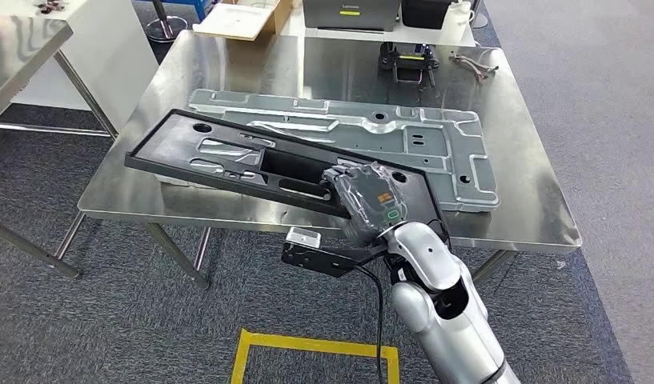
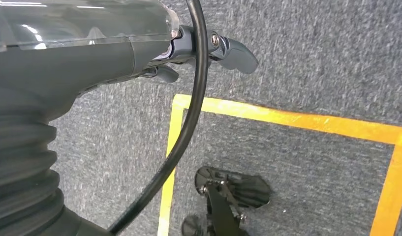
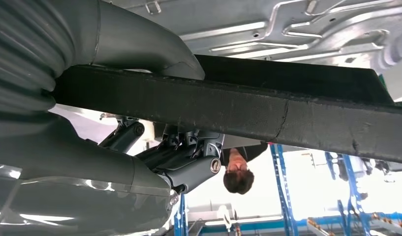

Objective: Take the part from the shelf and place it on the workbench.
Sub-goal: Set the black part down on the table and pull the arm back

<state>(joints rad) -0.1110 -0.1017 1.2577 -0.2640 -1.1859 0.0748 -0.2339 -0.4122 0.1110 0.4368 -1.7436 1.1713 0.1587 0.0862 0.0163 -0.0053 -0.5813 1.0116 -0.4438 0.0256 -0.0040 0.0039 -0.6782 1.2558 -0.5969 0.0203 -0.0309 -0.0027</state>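
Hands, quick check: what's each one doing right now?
Left hand: holds nothing, fingers open, hanging over the floor.
Right hand: grips the black part by its edge, over the workbench.

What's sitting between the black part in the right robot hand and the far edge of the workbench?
In the head view, a grey stamped metal panel lies flat there, behind the black part gripped by the right robot hand.
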